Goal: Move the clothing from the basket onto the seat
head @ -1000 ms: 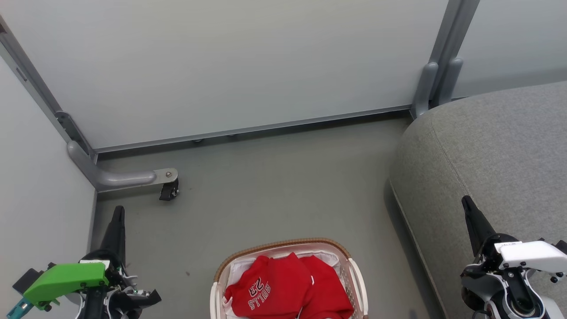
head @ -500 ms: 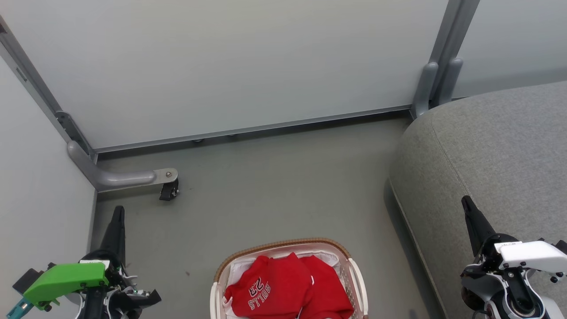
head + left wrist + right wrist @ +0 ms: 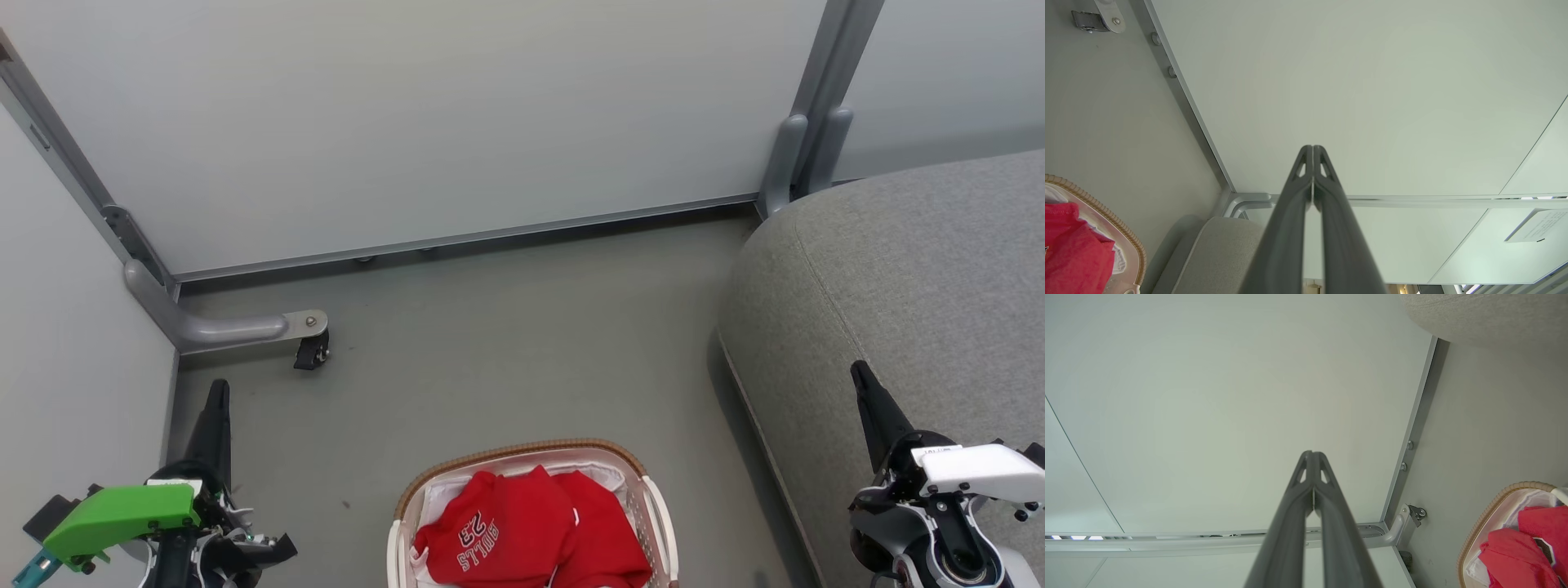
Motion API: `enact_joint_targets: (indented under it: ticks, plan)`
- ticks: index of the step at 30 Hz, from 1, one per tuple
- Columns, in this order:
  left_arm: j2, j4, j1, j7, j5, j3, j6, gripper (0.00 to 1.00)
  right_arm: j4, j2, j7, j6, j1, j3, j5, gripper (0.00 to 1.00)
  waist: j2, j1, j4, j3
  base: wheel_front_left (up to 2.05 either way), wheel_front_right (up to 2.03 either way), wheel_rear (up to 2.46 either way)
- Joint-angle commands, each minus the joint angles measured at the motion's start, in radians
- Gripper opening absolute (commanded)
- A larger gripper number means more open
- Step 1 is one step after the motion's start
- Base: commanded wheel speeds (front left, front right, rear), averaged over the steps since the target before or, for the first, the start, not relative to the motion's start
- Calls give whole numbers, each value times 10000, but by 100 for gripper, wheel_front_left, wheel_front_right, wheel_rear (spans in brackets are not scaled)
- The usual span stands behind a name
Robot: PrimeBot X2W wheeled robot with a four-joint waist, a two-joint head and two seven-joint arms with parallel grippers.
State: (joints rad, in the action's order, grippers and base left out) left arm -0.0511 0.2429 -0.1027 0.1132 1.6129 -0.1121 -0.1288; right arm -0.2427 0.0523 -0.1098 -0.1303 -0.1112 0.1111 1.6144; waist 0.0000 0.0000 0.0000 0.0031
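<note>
The head view shows both red pieces of the clothing [image 3: 531, 531] lying in the basket [image 3: 522, 451] on the floor, with no garment on the visible part of the seat [image 3: 914, 286], so the task looks unstarted. The left claw [image 3: 218, 390] and right claw [image 3: 860, 376] flank the basket, well apart from it. In each wrist view the claw's fingers are pressed together, holding nothing.

Pale partition panels [image 3: 457, 114] meeting at a corner, grey floor [image 3: 506, 351] below, metal rail [image 3: 465, 239] along the panel's base, curved grey foot [image 3: 229, 328] with a black caster wheel [image 3: 311, 353], grey upright post [image 3: 816, 106], paper notice [image 3: 1533, 225] on a side panel
</note>
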Motion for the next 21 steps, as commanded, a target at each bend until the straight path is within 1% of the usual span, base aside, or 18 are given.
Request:
enact_joint_targets:
  ticks: [1, 21]
  plan:
    - [-6, 10, -106, 12, -67, -33, -37, 0, -7, 11, -39, -8, 82, 29, -52, 0, 0, 0, 0, 0, 0, 0, 0]
    - [-4, 6, -107, 19, -74, -37, -37, 0, -8, 8, -42, -8, 80, 39, -56, 0, 0, 0, 0, 0, 0, 0, 0]
